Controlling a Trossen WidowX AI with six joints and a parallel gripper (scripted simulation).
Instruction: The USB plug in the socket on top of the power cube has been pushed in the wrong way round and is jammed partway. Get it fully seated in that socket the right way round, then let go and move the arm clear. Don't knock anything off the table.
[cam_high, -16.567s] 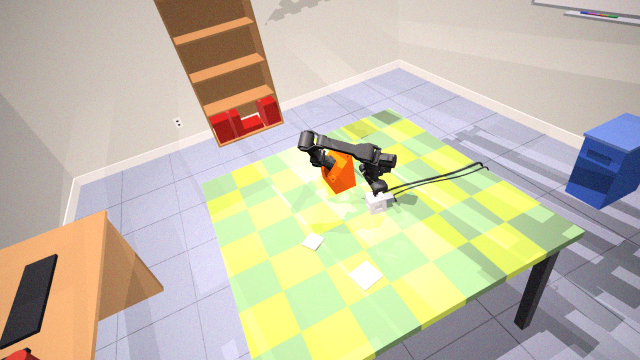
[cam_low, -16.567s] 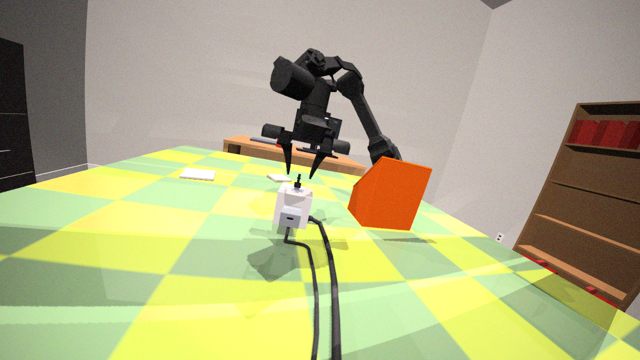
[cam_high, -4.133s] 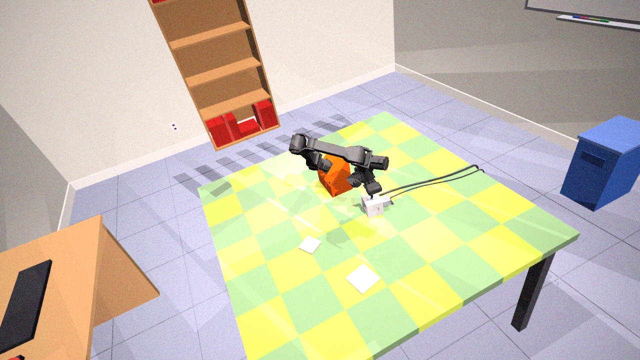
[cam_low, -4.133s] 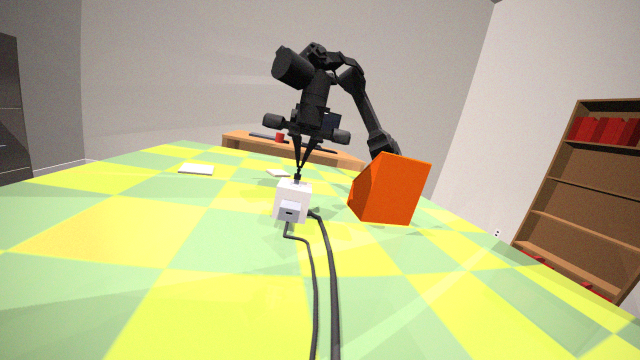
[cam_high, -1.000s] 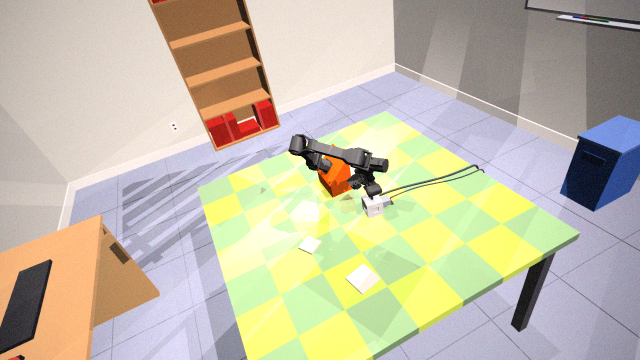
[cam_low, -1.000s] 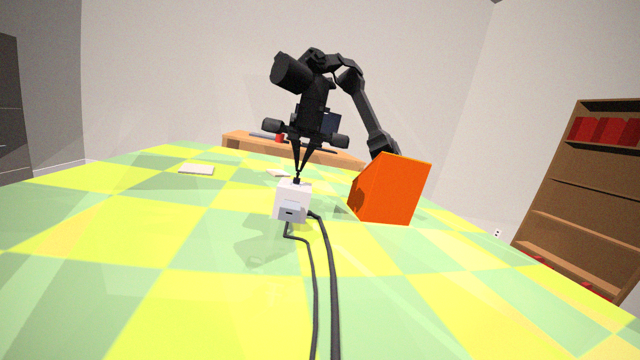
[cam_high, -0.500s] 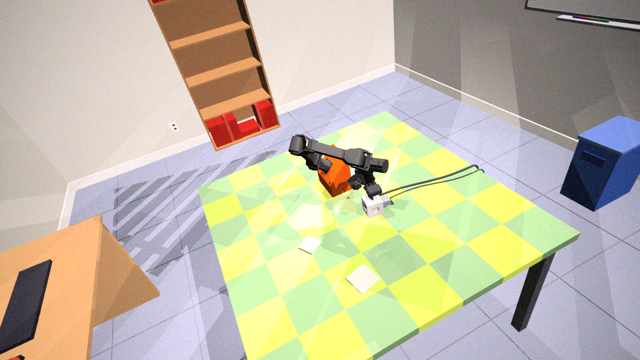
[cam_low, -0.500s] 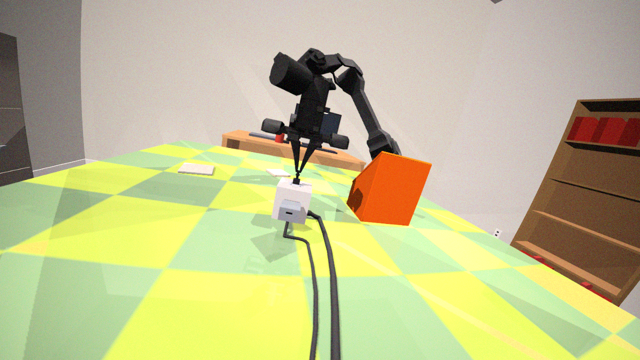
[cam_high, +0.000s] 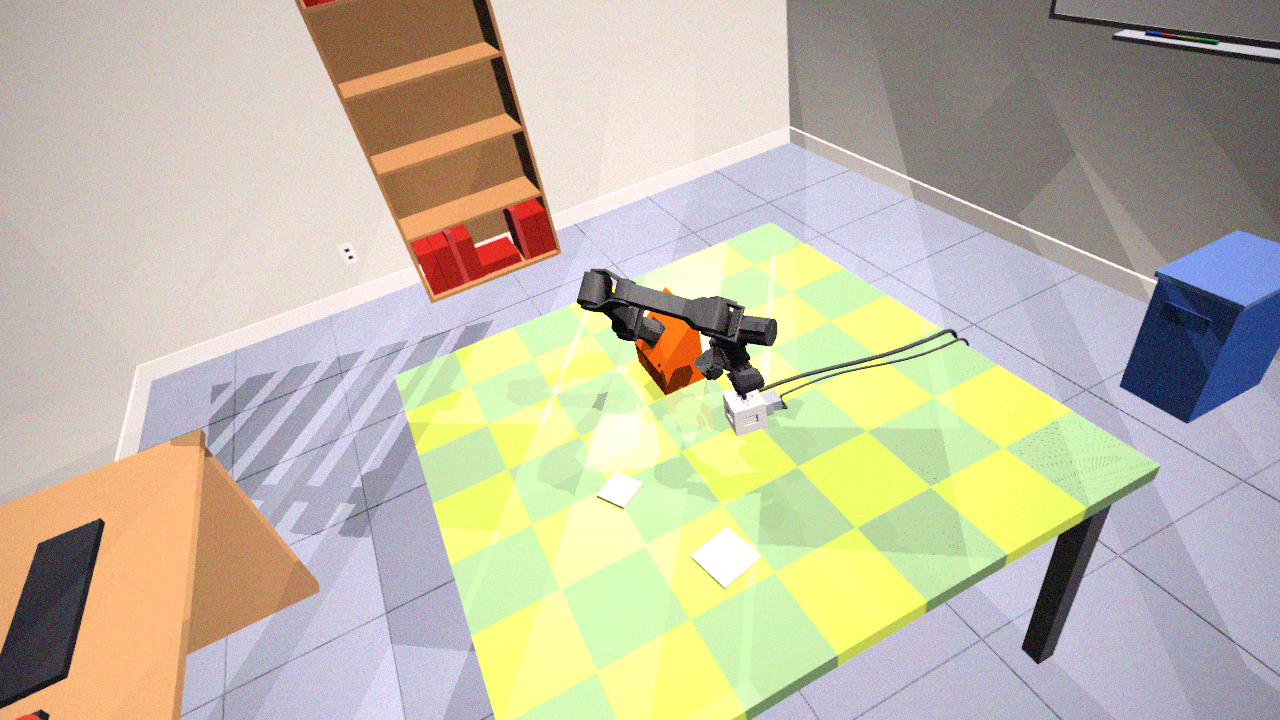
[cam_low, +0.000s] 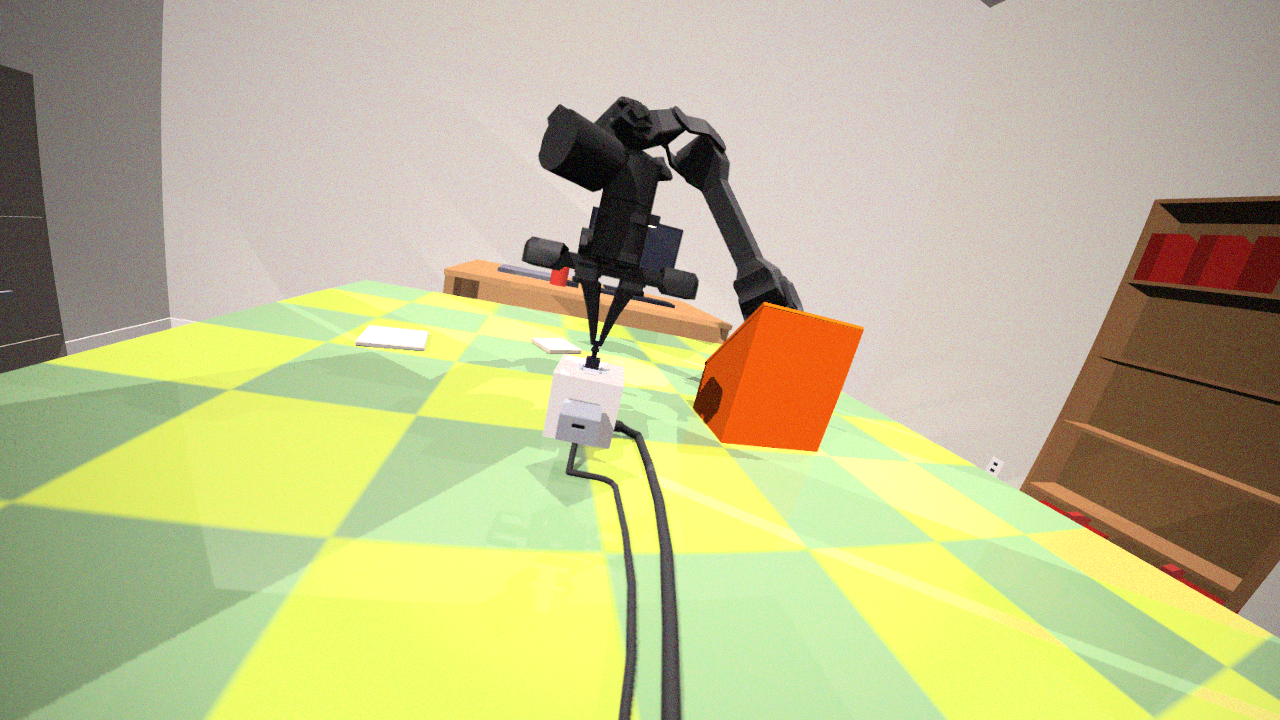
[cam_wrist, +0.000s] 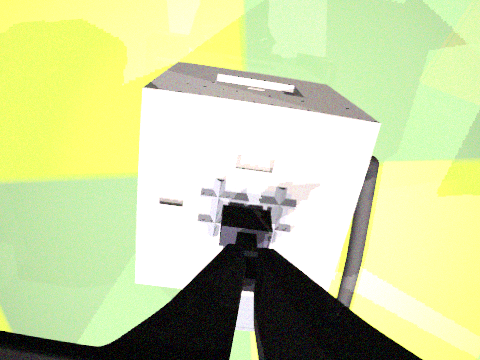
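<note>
Exterior: the end effector (cam_high: 742, 392) (cam_low: 595, 347) (cam_wrist: 247, 260) grips the plug (cam_low: 592, 362) (cam_wrist: 245, 224) atop the white cube (cam_high: 745, 417) (cam_low: 572, 380) (cam_wrist: 175, 135).

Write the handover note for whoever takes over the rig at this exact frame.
Tool: shut on the small black USB plug, fingers pointing down.
Where things are: the plug is at the socket on top of the white power cube; the cube and the orange block are on the table.
Done: plug gripped. Which way round it is, and how deep, I cannot tell.
Left: confirm orientation, turning the plug if wrong; seat it fully, let go, move the arm clear.
</note>
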